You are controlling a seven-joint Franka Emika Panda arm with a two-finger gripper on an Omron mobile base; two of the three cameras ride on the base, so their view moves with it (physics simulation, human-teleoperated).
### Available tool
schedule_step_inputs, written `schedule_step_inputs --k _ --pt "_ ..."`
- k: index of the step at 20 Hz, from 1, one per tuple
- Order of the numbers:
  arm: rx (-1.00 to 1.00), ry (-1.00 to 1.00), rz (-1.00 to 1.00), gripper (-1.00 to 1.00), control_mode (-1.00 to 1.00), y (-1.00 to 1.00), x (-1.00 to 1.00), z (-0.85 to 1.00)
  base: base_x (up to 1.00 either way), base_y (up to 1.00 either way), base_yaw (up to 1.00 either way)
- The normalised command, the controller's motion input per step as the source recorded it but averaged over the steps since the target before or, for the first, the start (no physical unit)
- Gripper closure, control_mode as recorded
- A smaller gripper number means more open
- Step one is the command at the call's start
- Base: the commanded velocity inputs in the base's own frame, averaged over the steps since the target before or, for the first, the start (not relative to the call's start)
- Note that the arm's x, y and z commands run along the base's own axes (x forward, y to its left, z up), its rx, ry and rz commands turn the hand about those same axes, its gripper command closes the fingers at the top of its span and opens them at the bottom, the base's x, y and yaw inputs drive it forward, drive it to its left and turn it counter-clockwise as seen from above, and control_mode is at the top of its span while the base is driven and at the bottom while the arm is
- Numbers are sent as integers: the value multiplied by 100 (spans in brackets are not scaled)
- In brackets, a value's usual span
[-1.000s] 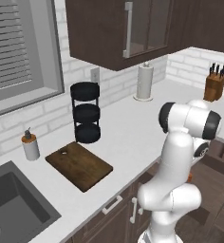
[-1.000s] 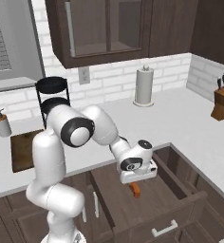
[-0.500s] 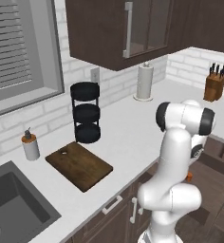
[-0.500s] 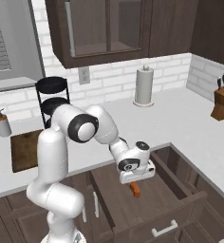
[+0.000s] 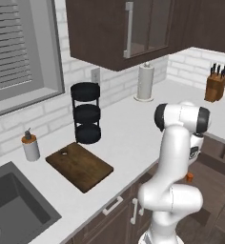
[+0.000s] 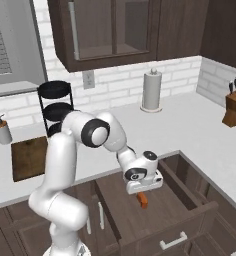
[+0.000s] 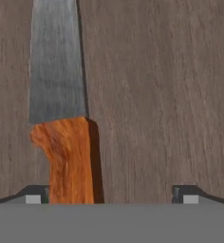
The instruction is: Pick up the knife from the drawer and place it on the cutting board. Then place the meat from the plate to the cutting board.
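The drawer [image 6: 176,206] stands pulled out below the counter, and my gripper [image 6: 143,187] hangs open inside it, low over the knife [image 6: 142,200]. In the hand view the knife [image 7: 61,118] lies flat on the drawer's wooden floor, grey blade pointing up the picture. Its orange handle [image 7: 69,161] runs down between my fingertips [image 7: 35,197], close to the left one, with a wide gap on the right. My gripper [image 7: 111,197] holds nothing. The cutting board [image 5: 79,166] lies bare on the counter to the left, also seen as the board [image 6: 27,157]. The meat and the plate are out of view.
A black three-tier rack [image 5: 87,113] stands behind the board, a soap dispenser [image 5: 31,145] beside it and a sink [image 5: 14,209] at the left. A paper towel roll [image 6: 151,91] and a knife block [image 6: 235,102] stand at the back. Wall cabinets hang overhead.
The arm has shifted slightly and the hand has settled a little lower over the knife. The jaws have stayed open and the knife has not moved.
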Motion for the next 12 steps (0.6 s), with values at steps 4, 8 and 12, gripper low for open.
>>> schedule_step_inputs --k 4,8,12 --pt "0 0 0 -100 -100 0 0 -36 0 0 0" --pt "0 0 0 -100 -100 0 0 -37 0 0 0" --pt "0 0 0 100 -100 0 0 -49 0 0 0"
